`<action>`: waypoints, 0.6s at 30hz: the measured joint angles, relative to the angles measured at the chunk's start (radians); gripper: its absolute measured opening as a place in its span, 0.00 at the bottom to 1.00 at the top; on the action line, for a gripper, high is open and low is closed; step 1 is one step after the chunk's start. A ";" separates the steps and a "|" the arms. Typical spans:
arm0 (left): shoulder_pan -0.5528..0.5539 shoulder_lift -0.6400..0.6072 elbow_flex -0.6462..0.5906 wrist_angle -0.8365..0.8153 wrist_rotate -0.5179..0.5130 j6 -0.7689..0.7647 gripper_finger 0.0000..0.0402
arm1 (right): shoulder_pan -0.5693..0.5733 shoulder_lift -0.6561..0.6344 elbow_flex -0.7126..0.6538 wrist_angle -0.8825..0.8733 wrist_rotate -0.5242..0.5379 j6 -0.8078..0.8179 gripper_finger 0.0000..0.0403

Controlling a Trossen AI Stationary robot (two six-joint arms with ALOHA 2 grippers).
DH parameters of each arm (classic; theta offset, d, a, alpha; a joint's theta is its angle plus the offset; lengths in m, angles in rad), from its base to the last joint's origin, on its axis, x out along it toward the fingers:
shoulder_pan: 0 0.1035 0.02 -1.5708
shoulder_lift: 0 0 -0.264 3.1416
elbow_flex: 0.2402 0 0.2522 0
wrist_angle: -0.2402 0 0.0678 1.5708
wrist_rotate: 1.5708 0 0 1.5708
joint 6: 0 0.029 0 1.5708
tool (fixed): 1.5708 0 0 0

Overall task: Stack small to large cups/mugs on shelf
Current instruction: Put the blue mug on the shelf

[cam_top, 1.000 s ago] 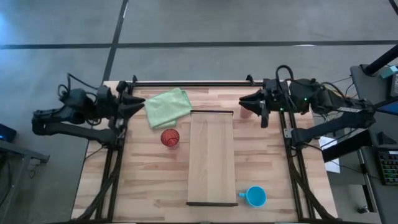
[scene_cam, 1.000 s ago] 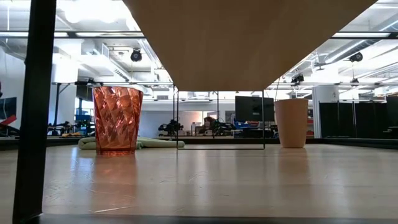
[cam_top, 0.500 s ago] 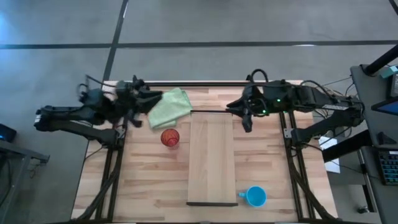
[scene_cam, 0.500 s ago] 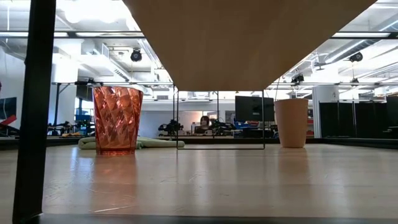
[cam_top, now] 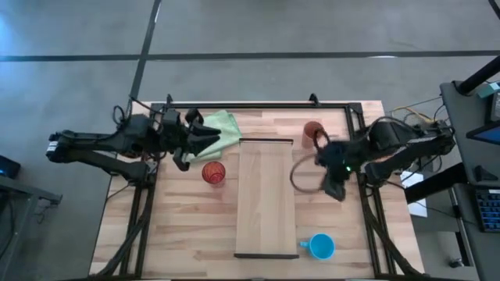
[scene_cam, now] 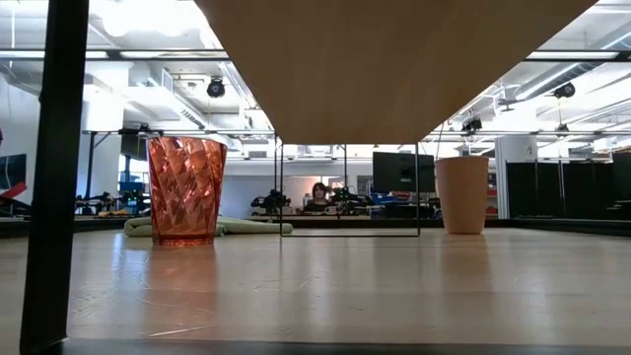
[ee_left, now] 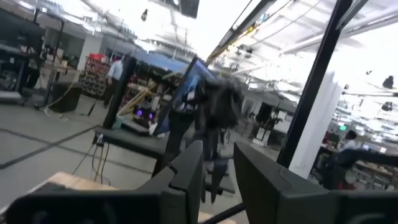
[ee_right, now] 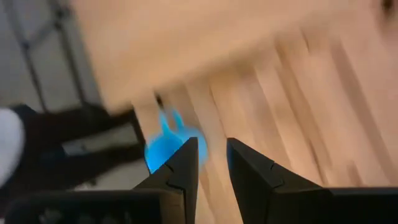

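The shelf [cam_top: 266, 199] is a long pale board in the table's middle; the low view shows its underside [scene_cam: 394, 59] raised on a dark leg [scene_cam: 54, 168]. The translucent red cup [cam_top: 213, 172] stands upright left of it. The orange cup [cam_top: 312, 131] stands by its far right corner. The blue mug [cam_top: 320, 247] sits near the near right corner. My left gripper [cam_top: 206, 139] hovers over the green cloth [cam_top: 223, 125], just beyond the red cup, narrowly open. My right gripper [cam_top: 333, 187] is right of the shelf, tipped toward the blue mug [ee_right: 163, 146], narrowly open.
The green cloth lies folded flat at the far edge, left of the shelf. Bare slatted tabletop [cam_top: 187, 234] spreads on both sides of the shelf. A dark rail [cam_top: 242, 104] runs along the far edge. People show far off in the room behind.
My left gripper has moved toward the table's right, out over the green cloth and toward the red cup. My right gripper went left toward the shelf's far end, then swung toward the near edge and tipped down, uncovering the orange cup. The cups have stayed put.
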 joint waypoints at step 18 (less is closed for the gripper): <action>-0.002 -0.082 -0.006 -0.069 0.064 -0.001 0.19 | 0.391 0.115 -0.153 0.074 -0.018 0.488 0.20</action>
